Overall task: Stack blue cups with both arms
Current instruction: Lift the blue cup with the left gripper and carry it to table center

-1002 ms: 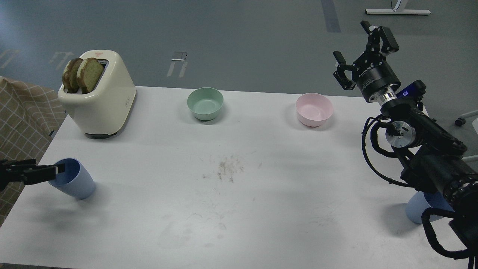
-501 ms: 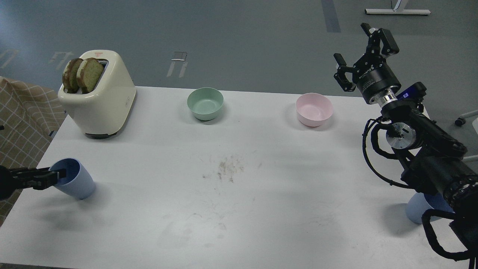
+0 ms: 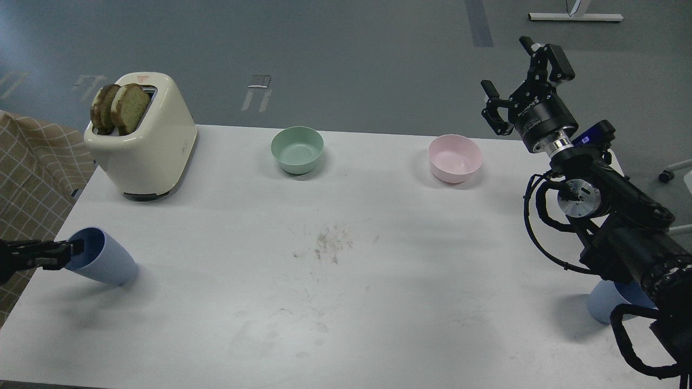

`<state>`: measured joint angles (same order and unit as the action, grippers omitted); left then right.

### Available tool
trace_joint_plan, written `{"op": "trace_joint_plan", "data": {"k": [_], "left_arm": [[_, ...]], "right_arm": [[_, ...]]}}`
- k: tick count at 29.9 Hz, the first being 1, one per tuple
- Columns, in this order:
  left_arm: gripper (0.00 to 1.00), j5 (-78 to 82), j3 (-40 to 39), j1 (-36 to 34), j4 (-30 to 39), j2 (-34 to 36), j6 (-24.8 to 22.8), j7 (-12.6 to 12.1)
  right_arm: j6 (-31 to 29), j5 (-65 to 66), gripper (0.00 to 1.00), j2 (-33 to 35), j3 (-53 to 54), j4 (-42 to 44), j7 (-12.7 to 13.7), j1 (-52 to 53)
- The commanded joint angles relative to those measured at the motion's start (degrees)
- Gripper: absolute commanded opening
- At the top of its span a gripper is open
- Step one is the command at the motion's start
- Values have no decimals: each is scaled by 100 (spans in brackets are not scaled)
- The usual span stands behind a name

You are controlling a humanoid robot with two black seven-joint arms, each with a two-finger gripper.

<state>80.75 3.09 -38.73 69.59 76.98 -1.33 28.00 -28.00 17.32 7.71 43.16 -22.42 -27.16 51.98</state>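
Gripping tilted blue cup (image 3: 102, 264) rim w/ left tool (image 3: 73, 249); right tool (image 3: 521, 73) released, raised.

On the bench (image 3: 346, 302), a toaster (image 3: 146, 148) stands at the far left, with two bread slices (image 3: 120, 107) upright in its slots. Two bowls sit along the far edge: one bowl (image 3: 297, 149) just left of centre, the other bowl (image 3: 454, 158) to its right, well apart from it. At the near left edge, one cup (image 3: 102, 263) leans with its mouth toward the left, and the left gripper (image 3: 59, 254) reaches in from the left edge to its rim. At the near right corner, the other cup (image 3: 605, 301) stands partly hidden behind the right arm (image 3: 621, 237). The right gripper (image 3: 524, 73) hangs raised beyond the far right edge, right of the second bowl.
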Motion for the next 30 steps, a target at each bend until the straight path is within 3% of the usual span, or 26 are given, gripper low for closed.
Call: {"op": "trace_joint_plan", "data": {"k": [1,6,11,14,20,30], "left_arm": [[0,247,-62,-475,492,422,27,0],[0,783,-63,-1643,1143,678,-121,0],[0,960,-71,-2901,1487,503,-1044,0],[0,969,-71,-3411,1504,-233,-1483,0],[0,987,-45,-3659,1435,-1227,-1607,0],[0,1452,-10,-3694,732,-3153,-2003,0]], "right_arm": [[0,0,100,47,-1,-43,0,93],[0,0,100,126,-9,-105,0,408],[0,70,100,135,-53,-87,9,857],[0,61,100,126,-438,-44,9,1286],[0,61,100,108,-835,-8,9,2016],[0,26,100,91,-1178,71,9,2721]]}}
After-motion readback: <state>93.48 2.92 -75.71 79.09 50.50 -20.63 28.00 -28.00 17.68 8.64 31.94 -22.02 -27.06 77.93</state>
